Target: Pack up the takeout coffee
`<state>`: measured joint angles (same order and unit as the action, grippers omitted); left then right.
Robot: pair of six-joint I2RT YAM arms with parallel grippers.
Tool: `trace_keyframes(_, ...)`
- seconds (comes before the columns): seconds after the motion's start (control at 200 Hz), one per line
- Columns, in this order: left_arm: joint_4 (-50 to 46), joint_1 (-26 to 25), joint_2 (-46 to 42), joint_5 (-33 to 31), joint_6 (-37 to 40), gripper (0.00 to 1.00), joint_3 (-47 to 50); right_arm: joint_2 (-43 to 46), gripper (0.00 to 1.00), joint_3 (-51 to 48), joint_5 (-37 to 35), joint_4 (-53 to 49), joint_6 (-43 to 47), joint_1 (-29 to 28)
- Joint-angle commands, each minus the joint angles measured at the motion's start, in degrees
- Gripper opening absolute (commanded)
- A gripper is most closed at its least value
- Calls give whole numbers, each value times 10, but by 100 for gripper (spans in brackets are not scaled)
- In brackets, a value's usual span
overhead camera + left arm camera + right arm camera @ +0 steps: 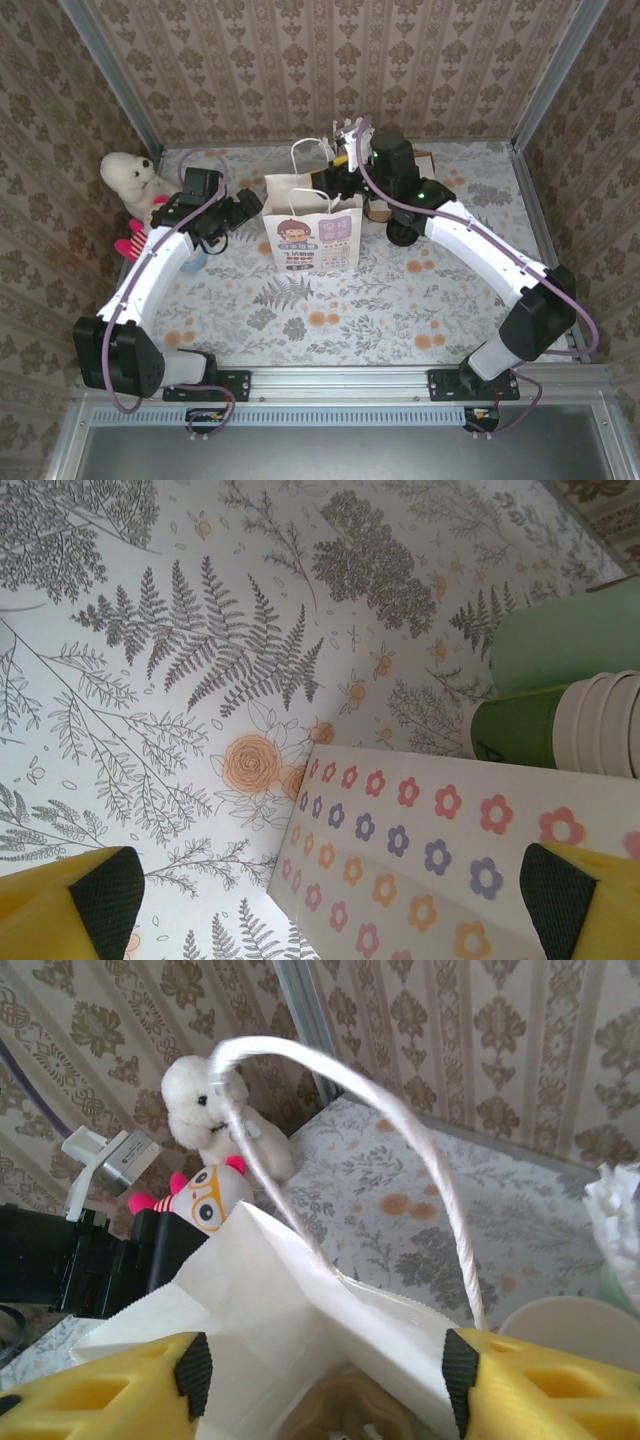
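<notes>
1. Top external: the white paper bag [310,235] is standing upright on the desk [400,300], and the right pincer [343,160] is being held over its mouth.
2. Left wrist: the left pincer [330,890] is being held released near the bag's flowered wall.
3. Right wrist: the right pincer is being held released. Whether the tan shape [335,1412] inside the bag is the takeout coffee cannot be told.

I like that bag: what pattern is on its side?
Rows of small pink, purple and orange flowers on the white paper bag, clearest in the left wrist view.
</notes>
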<state>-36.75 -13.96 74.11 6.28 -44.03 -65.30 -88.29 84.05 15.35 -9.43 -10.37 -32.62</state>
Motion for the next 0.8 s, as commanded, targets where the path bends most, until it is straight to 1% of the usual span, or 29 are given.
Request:
trace_keyframes(0.0, 14, -1, -34, -14, 37, 100, -19, 34, 72, 25, -23, -37, -7, 10)
trace_keyframes(0.025, 21, -1, -40, -12, 42, 100, -18, 37, 75, 29, -27, -44, -11, 13)
trace_keyframes(0.075, 35, 0, -50, -5, 55, 100, -17, 43, 84, 37, -51, -61, -23, 21)
trace_keyframes(0.11, 42, 0, -56, 2, 63, 100, -16, 49, 89, 41, -81, -75, -34, 29)
trace_keyframes(0.155, 51, 0, -64, 9, 73, 100, -15, 58, 92, 37, -114, -86, -46, 42)
trace_keyframes(0.175, 54, 0, -68, 10, 76, 100, -15, 62, 98, 33, -129, -91, -51, 49)
trace_keyframes(0.195, 58, 0, -71, 12, 79, 100, -15, 67, 100, 26, -147, -93, -56, 57)
trace_keyframes(0.255, 69, 1, -83, 15, 83, 100, -8, 81, 100, -6, -188, -94, -75, 91)
trace_keyframes(0.36, 106, 1, -108, 23, 77, 100, 13, 82, 100, -57, -210, -111, -99, 169)
trace_keyframes(0.425, 130, 1, -123, 30, 72, 100, 29, 66, 100, -67, -198, -139, -95, 213)
trace_keyframes(0.505, 171, 1, -143, 54, 73, 100, 50, 32, 100, -54, -159, -180, -74, 258)
trace_keyframes(0.575, 209, 1, -155, 91, 79, 100, 66, -7, 100, -27, -133, -218, -48, 284)
trace_keyframes(0.675, 241, 1, -154, 170, 96, 100, 70, -62, 100, 7, -122, -252, -16, 308)
trace_keyframes(0.705, 238, 0, -150, 189, 102, 100, 65, -78, 100, 13, -131, -253, -6, 311)
trace_keyframes(0.745, 224, -1, -144, 200, 107, 100, 57, -100, 100, 22, -161, -254, 6, 311)
trace_keyframes(0.795, 199, -3, -137, 193, 113, 100, 48, -130, 99, 42, -167, -262, 31, 313)
